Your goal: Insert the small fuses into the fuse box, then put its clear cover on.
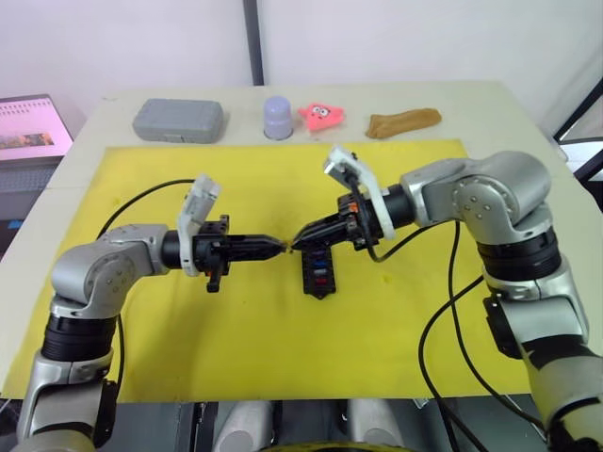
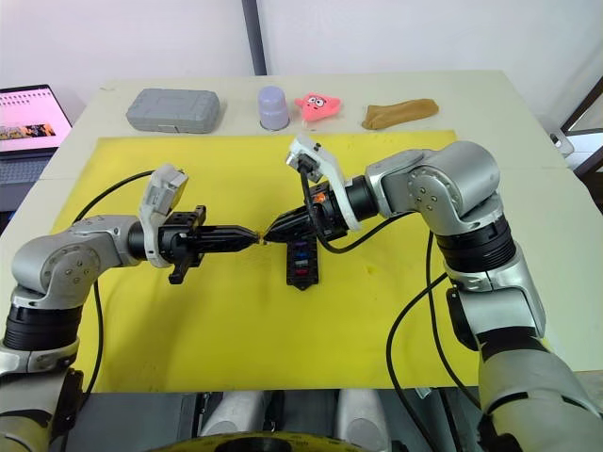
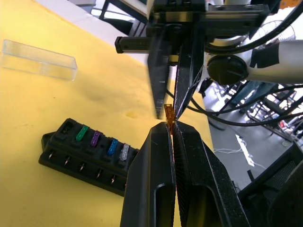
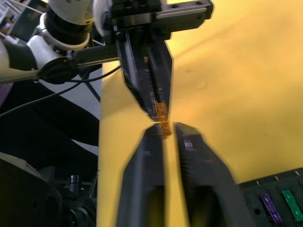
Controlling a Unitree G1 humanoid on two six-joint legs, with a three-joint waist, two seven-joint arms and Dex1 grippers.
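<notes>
While beside fuse box point(image 1: 317, 270): grippers' tips

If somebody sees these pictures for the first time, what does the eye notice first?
The two grippers meeting tip to tip above the yellow mat: the left gripper pinches a tiny orange fuse, and the right gripper closes around its other end. Just beside them lies the black fuse box, five coloured fuses already seated.

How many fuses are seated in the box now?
5: green, purple, blue, grey and red small plastic blade fuses, side by side in the black rectangular fuse box; others may be hidden.
</notes>
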